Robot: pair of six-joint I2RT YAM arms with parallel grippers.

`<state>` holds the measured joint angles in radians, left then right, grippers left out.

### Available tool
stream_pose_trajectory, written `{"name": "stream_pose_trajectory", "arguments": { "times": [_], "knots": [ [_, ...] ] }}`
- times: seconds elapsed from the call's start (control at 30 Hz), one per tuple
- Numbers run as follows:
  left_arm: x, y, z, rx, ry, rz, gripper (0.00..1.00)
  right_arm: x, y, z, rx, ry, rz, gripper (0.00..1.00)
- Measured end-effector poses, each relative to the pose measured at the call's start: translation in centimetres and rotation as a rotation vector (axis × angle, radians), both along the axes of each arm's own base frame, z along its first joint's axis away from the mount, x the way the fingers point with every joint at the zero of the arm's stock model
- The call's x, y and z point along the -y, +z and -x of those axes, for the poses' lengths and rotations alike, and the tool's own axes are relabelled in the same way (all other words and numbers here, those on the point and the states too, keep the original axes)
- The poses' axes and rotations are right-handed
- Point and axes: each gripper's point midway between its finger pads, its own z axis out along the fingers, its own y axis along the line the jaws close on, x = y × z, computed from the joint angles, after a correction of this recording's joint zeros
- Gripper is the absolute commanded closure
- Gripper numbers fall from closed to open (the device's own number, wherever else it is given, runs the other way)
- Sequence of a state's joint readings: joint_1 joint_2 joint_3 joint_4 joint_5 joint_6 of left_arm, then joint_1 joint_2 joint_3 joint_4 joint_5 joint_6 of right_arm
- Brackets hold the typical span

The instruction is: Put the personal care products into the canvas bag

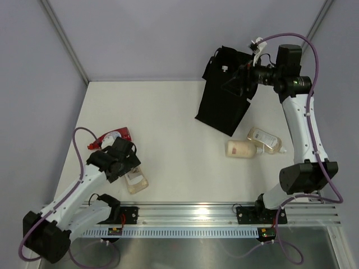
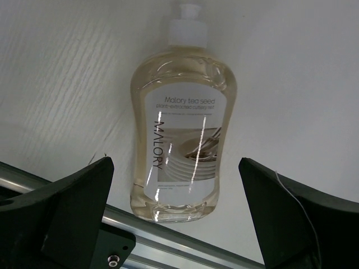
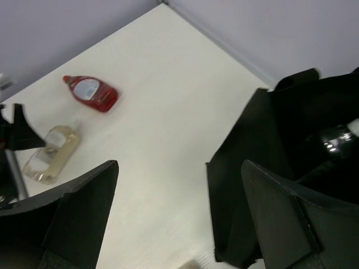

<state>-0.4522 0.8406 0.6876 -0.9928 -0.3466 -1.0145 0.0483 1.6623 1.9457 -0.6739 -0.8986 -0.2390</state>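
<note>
The black canvas bag (image 1: 221,98) stands at the back right with its mouth up, and a white cap (image 1: 225,68) shows inside it. My right gripper (image 1: 235,84) hovers open over its rim; in the right wrist view the right gripper (image 3: 179,168) is empty beside the bag (image 3: 291,162), with a shiny item (image 3: 336,138) inside. My left gripper (image 1: 130,168) hangs open above a clear liquid-soap bottle (image 1: 138,182). In the left wrist view the bottle (image 2: 182,134) lies flat between the left gripper's (image 2: 176,185) spread jaws, not touched. A red bottle (image 1: 114,137) lies behind it.
A beige bottle (image 1: 241,149) and an amber pump bottle (image 1: 267,140) lie on the table in front of the bag. An aluminium rail (image 1: 196,216) runs along the near edge, just under the clear bottle's base (image 2: 168,216). Grey walls close the back and sides.
</note>
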Motion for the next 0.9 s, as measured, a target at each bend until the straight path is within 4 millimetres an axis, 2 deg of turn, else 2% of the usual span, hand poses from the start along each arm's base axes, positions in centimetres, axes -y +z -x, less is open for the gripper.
{"name": "stream_pose_trajectory", "arguments": {
  "times": [0.1,0.2,0.3,0.43,0.5,0.57,0.73,0.83,0.87,0.9],
  "knots": [
    [-0.1,-1.7,0.2,-0.094,-0.009,-0.047,0.01,-0.3,-1.6,5.0,-0.047,0.054,-0.009,0.01],
    [0.3,-3.0,-0.2,-0.148,-0.050,-0.070,0.01,-0.5,-3.6,9.0,-0.080,0.095,-0.016,0.00],
    [1.1,-4.0,-0.9,-0.165,-0.103,-0.069,0.01,-0.7,-6.3,11.9,-0.132,0.129,-0.026,0.01],
    [1.7,-6.0,-1.0,-0.226,-0.140,-0.070,0.01,-1.0,-9.4,13.9,-0.215,0.165,-0.047,0.01],
    [1.9,-7.4,-0.6,-0.268,-0.148,-0.062,0.01,-1.1,-10.3,14.5,-0.244,0.181,-0.057,0.00],
    [2.1,-8.3,0.0,-0.308,-0.144,-0.053,0.01,-1.3,-10.8,15.0,-0.258,0.198,-0.067,0.00],
    [2.6,-8.3,-0.1,-0.302,-0.160,-0.027,0.02,-1.6,-10.7,16.1,-0.258,0.238,-0.089,0.01],
    [2.7,-8.4,-0.1,-0.309,-0.175,-0.026,0.32,-1.9,-10.3,16.5,-0.247,0.258,-0.097,0.01],
    [2.9,-8.3,-0.2,-0.306,-0.191,-0.019,0.57,-1.9,-10.3,16.6,-0.246,0.262,-0.097,0.00],
    [3.1,-8.3,-0.2,-0.303,-0.209,-0.011,0.72,-2.0,-10.3,16.7,-0.244,0.266,-0.095,0.00]
  ]
}}
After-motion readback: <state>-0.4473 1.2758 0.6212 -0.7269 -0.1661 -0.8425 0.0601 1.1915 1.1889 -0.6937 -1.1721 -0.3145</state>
